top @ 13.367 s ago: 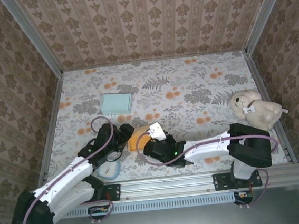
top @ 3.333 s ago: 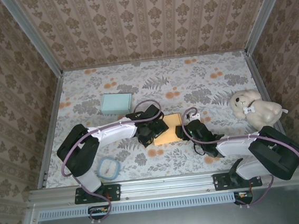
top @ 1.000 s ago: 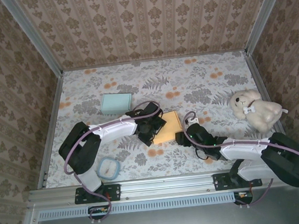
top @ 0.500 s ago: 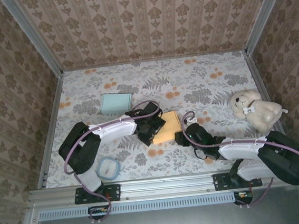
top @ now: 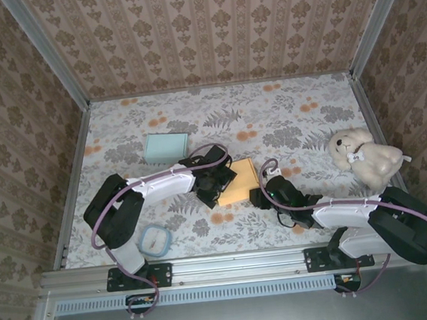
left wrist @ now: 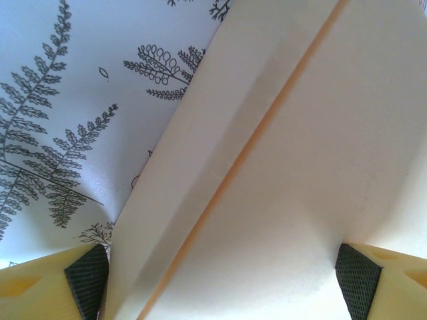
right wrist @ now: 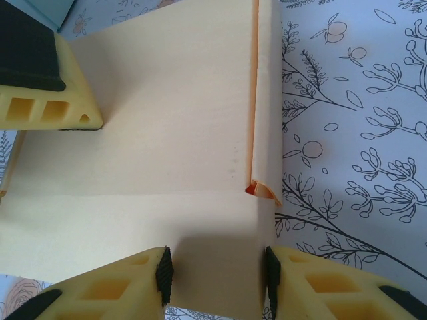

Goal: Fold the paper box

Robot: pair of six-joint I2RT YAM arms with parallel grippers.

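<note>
R gripper [right wrist: 217,268] pinches 1 paper box [right wrist: 167,133]; L gripper [left wrist: 223,275] straddles.

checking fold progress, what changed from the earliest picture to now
The orange paper box slid right and away from the arms' bases. The left end effector and right end effector reached out to flank it. The flat teal box, cream teddy bear and small blue-rimmed dish stayed put.

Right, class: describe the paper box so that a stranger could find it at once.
On the floral table, look mid-table, between the left gripper and right gripper. The paper box is the flat pale-orange sheet, unlike the teal block.
</note>
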